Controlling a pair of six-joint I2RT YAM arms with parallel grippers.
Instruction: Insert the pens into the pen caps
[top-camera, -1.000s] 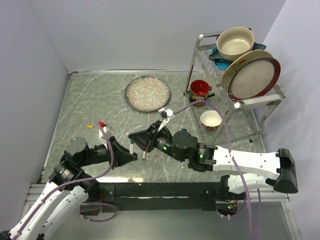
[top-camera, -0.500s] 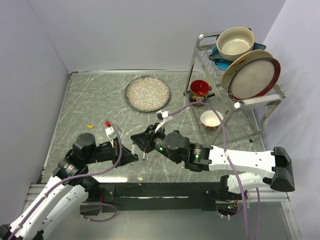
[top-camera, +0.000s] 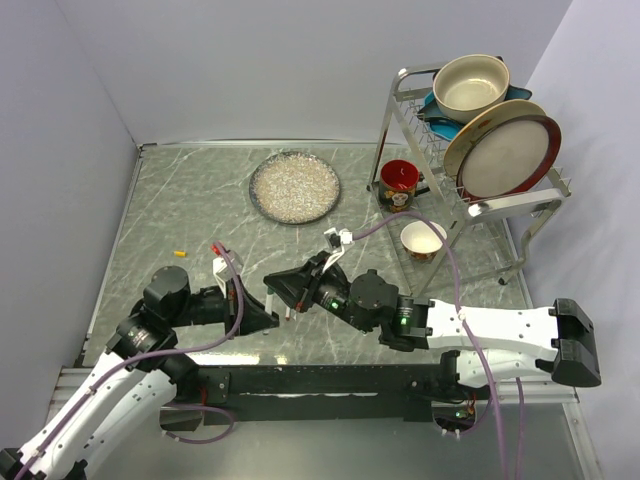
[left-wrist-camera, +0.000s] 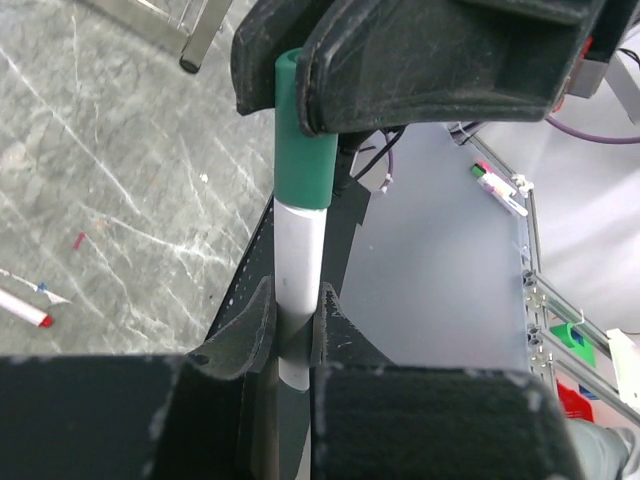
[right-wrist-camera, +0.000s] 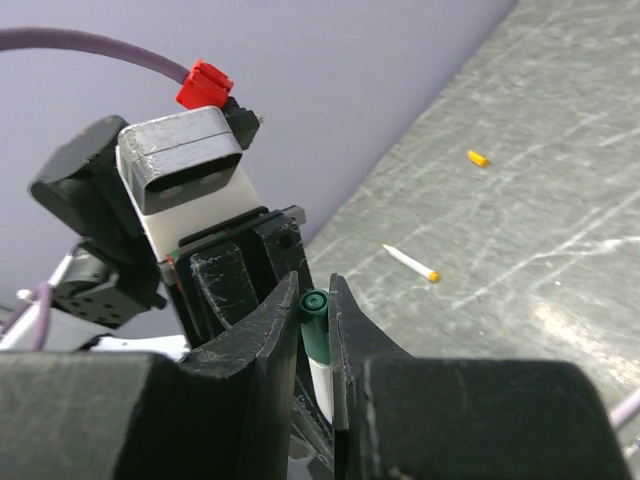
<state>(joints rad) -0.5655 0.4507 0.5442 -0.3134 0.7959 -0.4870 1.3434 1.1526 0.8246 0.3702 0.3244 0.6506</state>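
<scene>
L fingers (left-wrist-camera: 240, 335) pinch thin white marker barrel (left-wrist-camera: 300, 270). R fingers (right-wrist-camera: 265, 345) pinch dark green plastic cap (right-wrist-camera: 316, 335) on its tip, mid-air nr front edge of grey marbled counter (top-camera: 200, 200). Risk: axes off-line (seat depth not visible), so cap cocks, or barrel slips thru L grip under push.

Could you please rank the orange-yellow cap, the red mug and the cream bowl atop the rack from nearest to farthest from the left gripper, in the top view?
1. The orange-yellow cap, lying up and left of the left gripper.
2. The red mug, farther off to the right, beside the rack.
3. The cream bowl, on the rack's top, far right corner.
</scene>
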